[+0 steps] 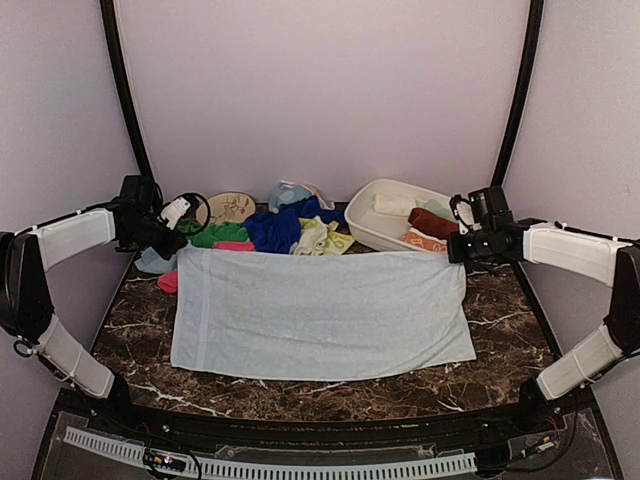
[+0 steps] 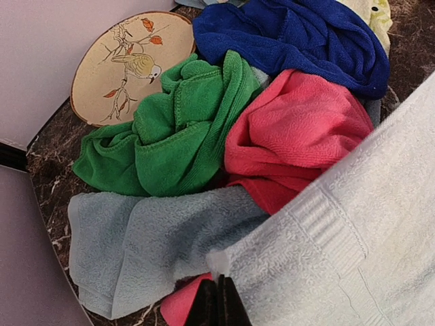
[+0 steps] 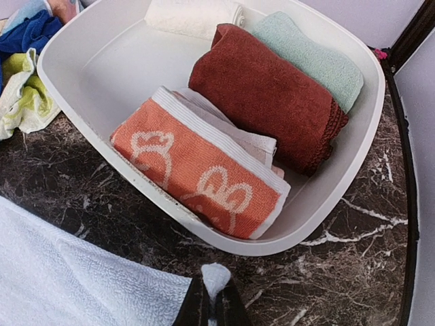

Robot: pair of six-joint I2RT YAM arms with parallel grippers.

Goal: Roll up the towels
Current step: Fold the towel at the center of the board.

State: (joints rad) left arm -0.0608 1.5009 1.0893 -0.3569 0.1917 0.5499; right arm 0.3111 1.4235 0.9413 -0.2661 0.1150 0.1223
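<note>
Towel (image 1: 320, 310), the big pale blue one, is held up off the table (image 1: 140, 330) by its far corners just in front of the white tub (image 3: 353, 170) and runs out well to the tub's left. The right hand (image 3: 211, 295) has its fingers pressed together on the towel's far corner, right below the tub's near rim. The left hand (image 2: 217, 299) is pinching the other far corner, way left of the tub beside the heap of loose towels (image 2: 224, 115). Rolled towels (image 3: 265, 102) sit inside the tub.
</note>
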